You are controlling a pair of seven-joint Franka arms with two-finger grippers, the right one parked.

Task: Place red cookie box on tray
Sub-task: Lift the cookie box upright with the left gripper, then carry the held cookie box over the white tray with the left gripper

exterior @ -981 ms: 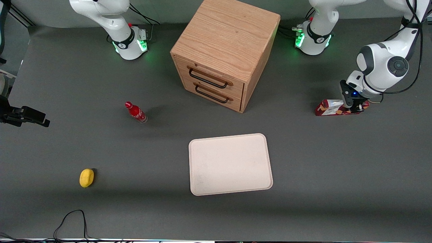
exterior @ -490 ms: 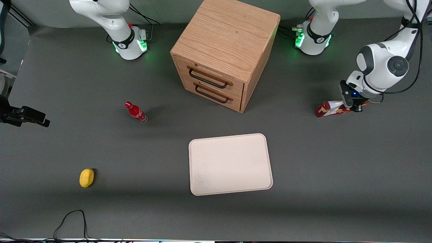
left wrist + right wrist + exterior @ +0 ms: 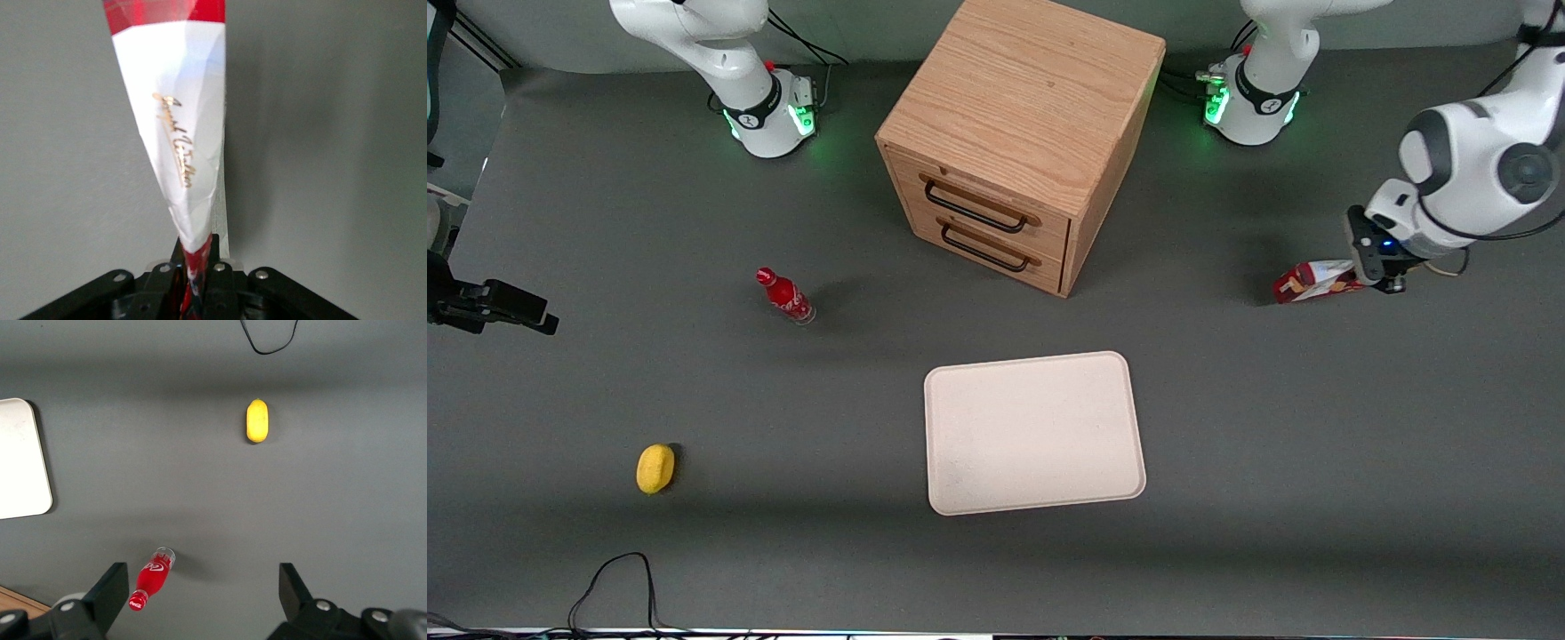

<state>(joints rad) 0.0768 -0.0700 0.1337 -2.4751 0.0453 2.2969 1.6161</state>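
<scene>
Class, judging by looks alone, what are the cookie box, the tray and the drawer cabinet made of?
Red cookie box, held in the gripper: likely thin glossy printed card; it creases. Tray: matte cream, probably plastic or fibre; the material is unclear. Drawer cabinet: wood or veneer, visible grain.

Dark grey worktop (image 3: 1316, 462). Farthest from the front camera, mid-worktop: a wooden cabinet (image 3: 1018, 133) with two drawers, both shut, each with a dark bar handle (image 3: 974, 204). Nearer the camera and toward the parked arm's end: a small red bottle (image 3: 785, 296) with a red cap (upright or lying, cannot tell). Nearer still, well apart from it: a yellow lemon-like fruit (image 3: 655, 468). At the nearest edge: a loop of black cable (image 3: 618, 582). Toward the working arm's end, well apart from the cabinet: the pincer (image 3: 1383, 280), low over the worktop.
</scene>
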